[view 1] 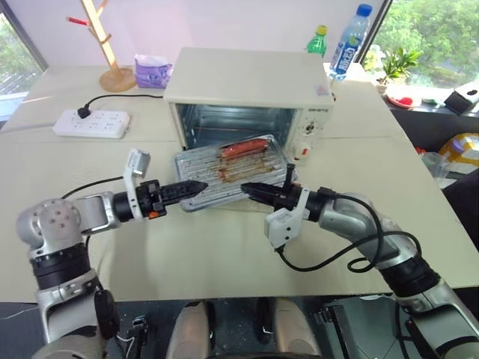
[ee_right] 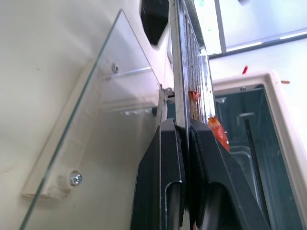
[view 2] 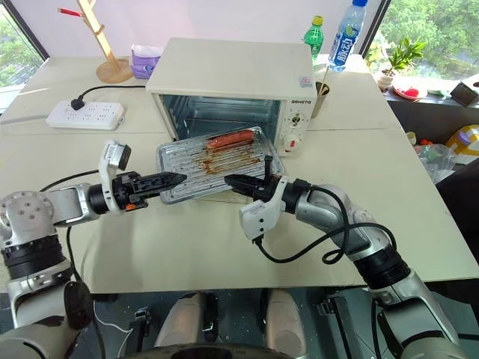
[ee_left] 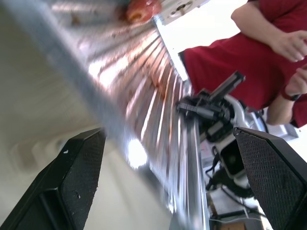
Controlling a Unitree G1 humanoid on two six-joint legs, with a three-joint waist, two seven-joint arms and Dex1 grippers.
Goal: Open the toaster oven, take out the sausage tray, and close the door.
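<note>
The cream-white toaster oven (view 1: 247,82) stands at mid-table with its glass door (ee_right: 96,120) dropped open. The silvery sausage tray (view 1: 224,168) is out in front of the oven, above the door, with one reddish sausage (view 1: 243,147) at its far side. My right gripper (view 1: 248,188) is shut on the tray's near rim; in the right wrist view its fingers (ee_right: 163,182) pinch the thin metal edge. My left gripper (view 1: 200,185) is open at the tray's near left corner. In the left wrist view the tray's rim (ee_left: 144,120) runs between its spread fingers (ee_left: 72,182).
A white power strip (view 1: 91,123) lies at the left, with a wooden rack (view 1: 112,45) and a purple pack (view 1: 153,71) behind it. Two bottles (view 1: 349,41) stand behind the oven. A person in a red shirt (ee_left: 249,62) is past the table's right side.
</note>
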